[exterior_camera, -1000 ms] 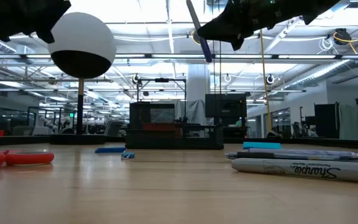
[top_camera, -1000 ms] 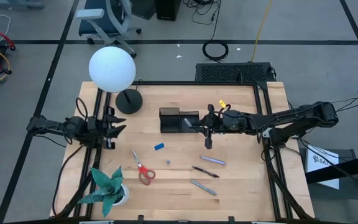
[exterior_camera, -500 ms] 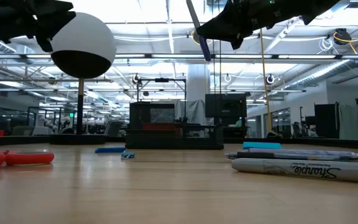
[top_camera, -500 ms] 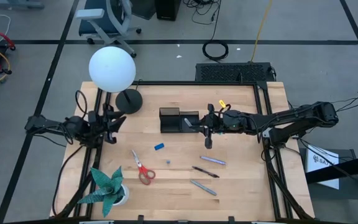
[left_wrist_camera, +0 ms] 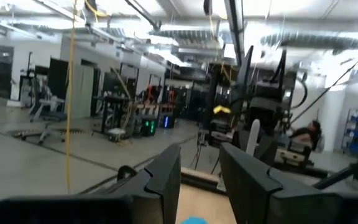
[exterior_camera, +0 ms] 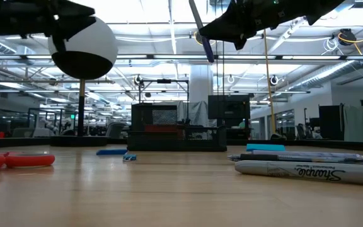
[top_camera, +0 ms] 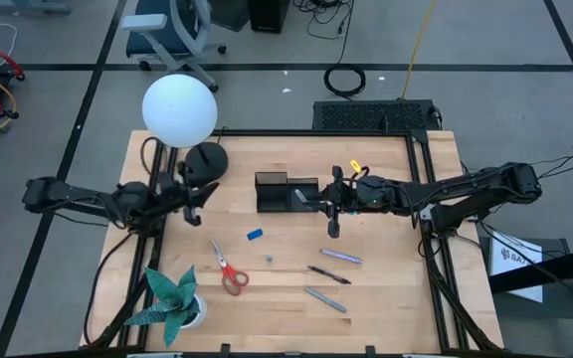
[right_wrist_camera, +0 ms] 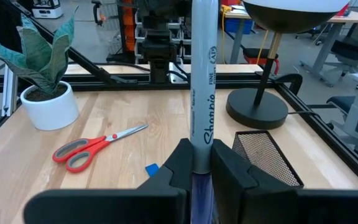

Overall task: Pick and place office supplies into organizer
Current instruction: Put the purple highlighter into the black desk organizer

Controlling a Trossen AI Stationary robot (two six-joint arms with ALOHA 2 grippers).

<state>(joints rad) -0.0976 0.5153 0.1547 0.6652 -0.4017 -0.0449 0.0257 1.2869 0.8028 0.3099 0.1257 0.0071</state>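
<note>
My right gripper [top_camera: 333,202] hangs above the table just right of the black organizer [top_camera: 286,192], shut on a grey marker [right_wrist_camera: 201,93] with a purple end. My left gripper [top_camera: 197,202] hovers near the lamp base [top_camera: 207,161]; it is open and empty, as the left wrist view [left_wrist_camera: 201,180] shows. Flat on the wood lie red-handled scissors [top_camera: 229,268], a blue pad [top_camera: 255,235], a tiny blue block [top_camera: 268,258] and three pens [top_camera: 328,274]. My right gripper pinches the marker's grey barrel [right_wrist_camera: 199,163] between its two fingers, just above the purple end. The fingers come about level from the table's right and lie across the marker. The marker stands nearly upright, somewhat tilted, lifted clear of the table [exterior_camera: 201,31].
A lamp with a white globe [top_camera: 179,109] stands at the far left. A green paper plant in a white pot [top_camera: 172,298] sits at the near left corner. A black frame rail [top_camera: 431,239] borders the table's right side.
My left gripper has moved toward the table's right edge, coming nearer the lamp base, and it has tipped upward and rolled. Its fingers stay apart.
</note>
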